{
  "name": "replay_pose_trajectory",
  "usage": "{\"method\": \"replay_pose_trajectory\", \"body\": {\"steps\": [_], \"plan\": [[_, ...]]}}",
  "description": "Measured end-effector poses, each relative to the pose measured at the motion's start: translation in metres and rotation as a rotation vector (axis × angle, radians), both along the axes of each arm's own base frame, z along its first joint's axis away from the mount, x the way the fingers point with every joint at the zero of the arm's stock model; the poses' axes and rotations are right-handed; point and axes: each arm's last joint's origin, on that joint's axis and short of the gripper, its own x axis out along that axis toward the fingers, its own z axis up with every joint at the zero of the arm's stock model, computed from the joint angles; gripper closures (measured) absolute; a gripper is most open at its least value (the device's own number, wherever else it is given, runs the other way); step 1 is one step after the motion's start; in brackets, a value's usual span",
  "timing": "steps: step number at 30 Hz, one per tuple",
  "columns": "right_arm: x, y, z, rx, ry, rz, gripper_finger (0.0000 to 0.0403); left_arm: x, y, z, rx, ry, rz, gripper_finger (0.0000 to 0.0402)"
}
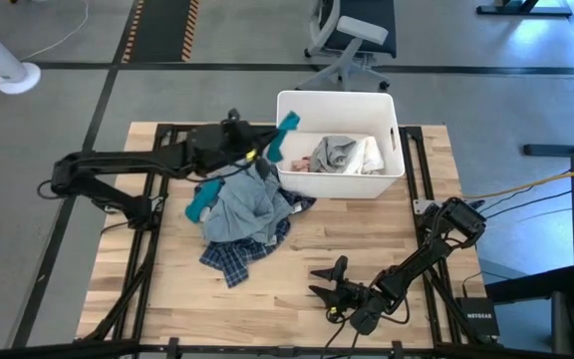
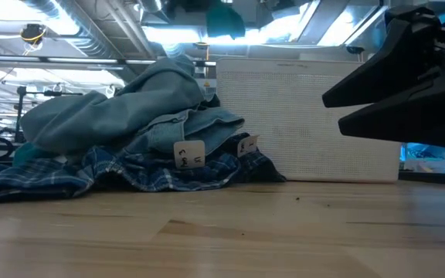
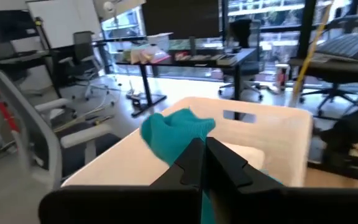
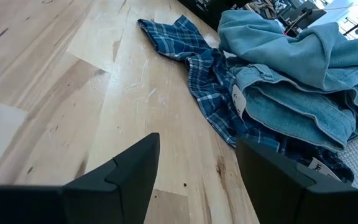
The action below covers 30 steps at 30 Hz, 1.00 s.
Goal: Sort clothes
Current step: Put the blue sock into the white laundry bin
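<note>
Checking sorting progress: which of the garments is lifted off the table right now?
The teal garment, pinched in the left tool at the white bin's rim. The light blue and plaid ones lie piled on the table.

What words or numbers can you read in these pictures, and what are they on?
"NETGEAR": on the small black box beside the table's corner, near the right arm; tiny, only just readable.
White tags on the clothes pile: dark marks, too blurred to read.
Second tag on the plaid garment: unreadable.
White bin: no writing visible.
</note>
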Motion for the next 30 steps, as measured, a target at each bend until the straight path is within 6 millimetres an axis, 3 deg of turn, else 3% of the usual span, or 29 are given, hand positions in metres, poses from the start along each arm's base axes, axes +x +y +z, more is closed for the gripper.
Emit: {"method": "replay_pose_trajectory", "body": {"steps": [12, 20, 25, 30], "plan": [[0.000, 0.000, 0.000, 0.000, 0.004, 0.004, 0.0171, 0.031, 0.039, -0.019, 0.010, -0.085, 0.069, 0.0383], [-0.001, 0.000, -0.001, -0.008, 0.012, 0.004, 0.0171, 0.033, 0.061, -0.034, -0.059, -0.042, 0.073, 0.0250], [-0.001, -0.001, -0.002, -0.016, 0.020, 0.004, 0.0171, 0.030, 0.062, -0.039, -0.070, 0.021, 0.078, 0.0166], [-0.001, -0.001, -0.002, -0.013, 0.020, 0.002, 0.0171, 0.024, 0.046, -0.035, -0.031, 0.170, 0.036, 0.0130]]}}
